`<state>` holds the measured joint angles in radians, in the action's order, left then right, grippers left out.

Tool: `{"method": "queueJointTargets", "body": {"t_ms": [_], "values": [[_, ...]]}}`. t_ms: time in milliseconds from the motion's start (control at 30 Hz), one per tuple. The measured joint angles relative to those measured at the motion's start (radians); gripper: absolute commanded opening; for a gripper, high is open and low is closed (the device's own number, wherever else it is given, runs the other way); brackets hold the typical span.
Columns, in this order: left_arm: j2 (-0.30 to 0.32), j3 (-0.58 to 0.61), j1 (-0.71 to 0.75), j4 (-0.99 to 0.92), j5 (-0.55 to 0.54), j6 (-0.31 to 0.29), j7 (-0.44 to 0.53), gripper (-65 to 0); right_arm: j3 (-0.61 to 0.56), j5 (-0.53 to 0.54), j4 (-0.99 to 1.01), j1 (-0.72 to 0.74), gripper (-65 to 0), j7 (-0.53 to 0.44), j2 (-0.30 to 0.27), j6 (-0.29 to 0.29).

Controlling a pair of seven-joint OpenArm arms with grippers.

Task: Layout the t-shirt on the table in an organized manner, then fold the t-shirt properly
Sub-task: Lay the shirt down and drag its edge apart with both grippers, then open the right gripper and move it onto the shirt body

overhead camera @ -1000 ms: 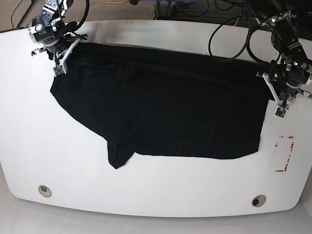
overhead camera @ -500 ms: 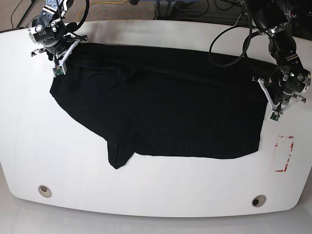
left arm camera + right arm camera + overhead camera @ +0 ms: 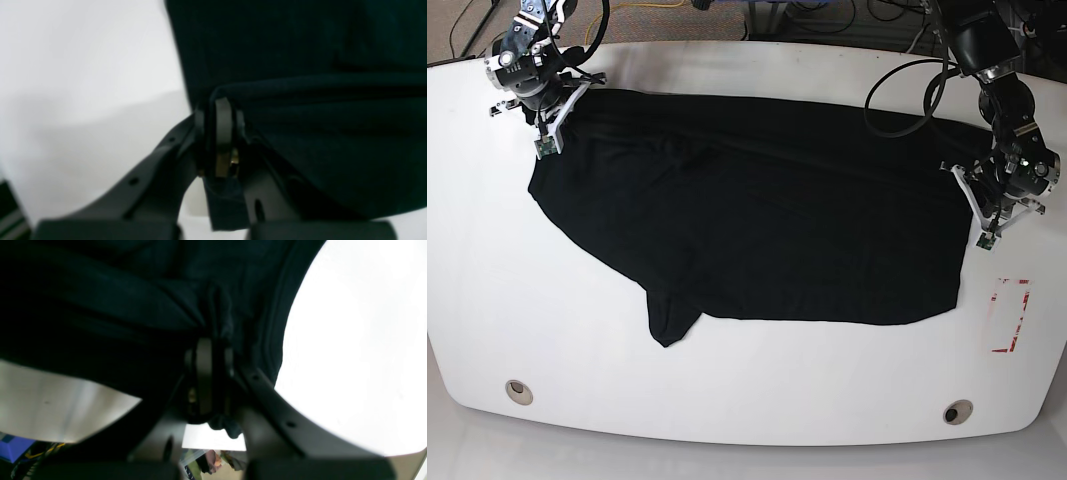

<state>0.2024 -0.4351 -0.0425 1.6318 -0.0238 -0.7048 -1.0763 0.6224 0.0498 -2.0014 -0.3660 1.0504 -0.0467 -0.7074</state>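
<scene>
Here, black t-shirt (image 3: 757,210) spread on the table (image 3: 727,390), both grippers pinching cloth

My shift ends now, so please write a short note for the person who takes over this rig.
Left gripper: shut on the edge of the black cotton t-shirt, at the base view's right side.
Right gripper: shut on the t-shirt's far corner, at that view's top left.
The t-shirt lies spread across the large white glossy table, stretched between both arms; one sleeve points toward the near edge.
Done: mostly laid out, some wrinkles.
Left: smooth it, release, fold.
</scene>
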Motion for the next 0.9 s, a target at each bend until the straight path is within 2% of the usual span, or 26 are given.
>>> {"method": "queueJointTargets", "body": {"t_ms": [333,833,900], "values": [[0.026,0.001,0.049,0.003,-0.012,-0.003,-0.001,-64.4,0.0,0.003,0.0,0.0,-64.5,-0.001,0.0,0.0],[0.026,-0.001,0.078,0.003,-0.011,-0.003,0.004,-63.7,0.0,0.002,0.0,0.0,-64.2,0.0,0.002,0.0],[0.027,0.003,0.077,0.003,-0.011,-0.003,0.004,-63.1,0.0,0.002,0.0,0.0,-62.1,0.0,0.002,0.0]]}}
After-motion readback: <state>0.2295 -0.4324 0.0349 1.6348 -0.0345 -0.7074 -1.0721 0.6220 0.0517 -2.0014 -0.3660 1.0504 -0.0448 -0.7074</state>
